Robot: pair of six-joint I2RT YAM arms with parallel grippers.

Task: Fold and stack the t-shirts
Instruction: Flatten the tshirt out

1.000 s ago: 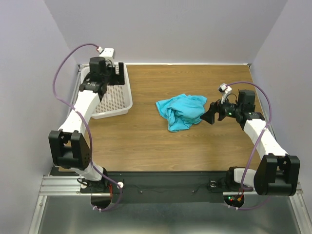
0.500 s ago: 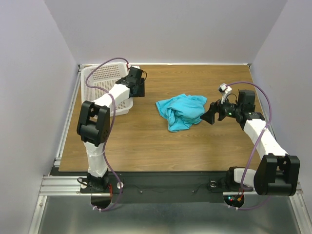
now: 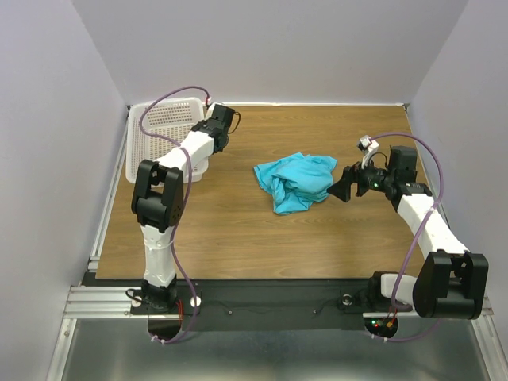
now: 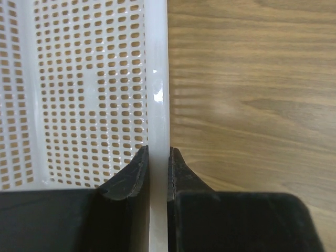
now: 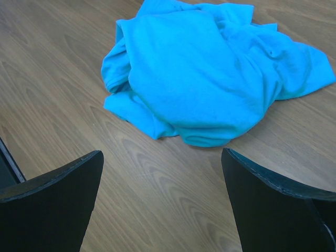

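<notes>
A crumpled turquoise t-shirt [image 3: 295,181] lies in a heap near the middle of the wooden table. My right gripper [image 3: 340,187] hovers low just to its right, open, with nothing between its fingers; in the right wrist view the t-shirt [image 5: 210,79] lies just beyond the open right gripper [image 5: 163,155]. My left gripper [image 3: 221,125] is at the far left, shut on the right rim of the white mesh basket [image 3: 163,131]. In the left wrist view the left gripper [image 4: 157,149] pinches the basket's rim [image 4: 156,79] from both sides.
The basket stands at the table's far left corner, against the left wall, with nothing showing in it. Bare wood [image 3: 238,230] stretches between the t-shirt and the near edge. Walls close in the table on three sides.
My left arm swung from over the basket's middle to its right rim and closed on it; the basket now sits slightly further left and back. The right arm and t-shirt have not moved.
</notes>
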